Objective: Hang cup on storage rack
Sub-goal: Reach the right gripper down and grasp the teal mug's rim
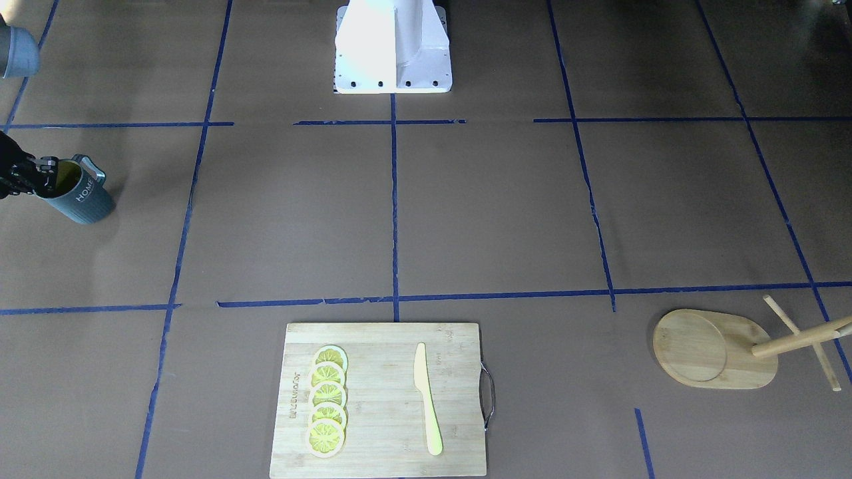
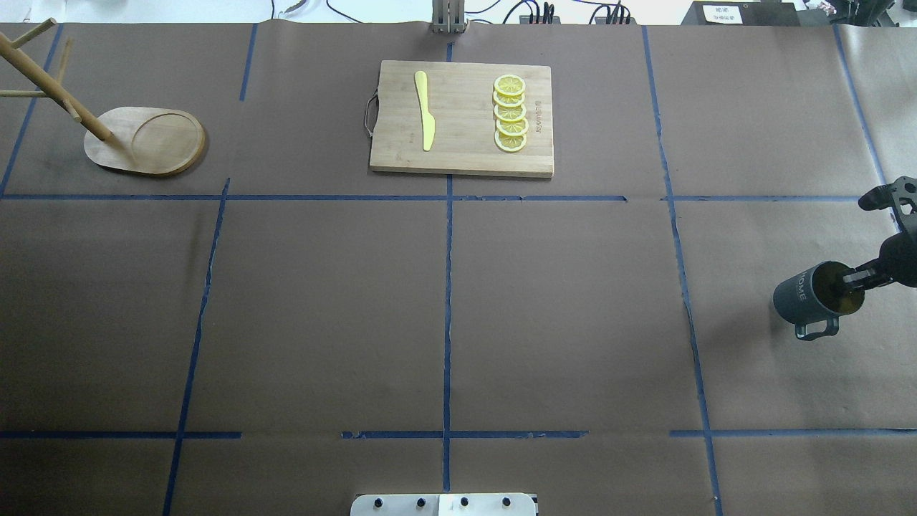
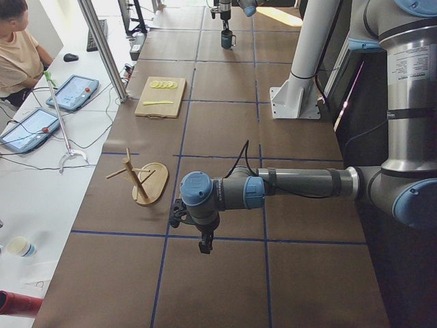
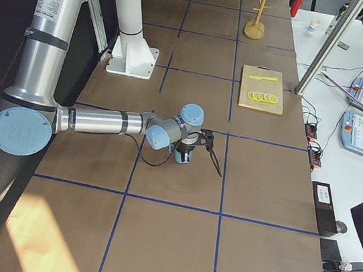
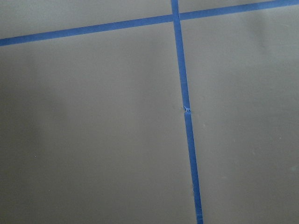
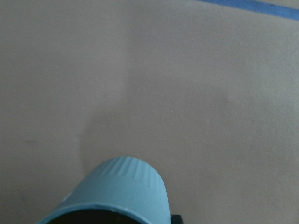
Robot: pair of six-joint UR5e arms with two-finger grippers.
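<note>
The cup (image 2: 806, 292), dark blue-grey with white "HOME" lettering and a yellow-green inside, is at the table's right edge in the overhead view, its handle (image 2: 815, 330) toward the robot. My right gripper (image 2: 850, 279) is shut on its rim, one finger inside. The front view shows the same cup (image 1: 78, 194) and gripper (image 1: 41, 174). Its ribbed body (image 6: 119, 193) fills the bottom of the right wrist view. The storage rack (image 2: 147, 140) stands at the far left, post and pegs leaning out of frame. My left gripper (image 3: 203, 242) shows only in the exterior left view; open or shut, I cannot tell.
A bamboo cutting board (image 2: 462, 161) at the far middle carries a yellow knife (image 2: 424, 111) and several lemon slices (image 2: 510, 113). The robot's white base (image 1: 393, 46) sits at the near middle. A person (image 3: 17, 55) sits at a side desk with tablets.
</note>
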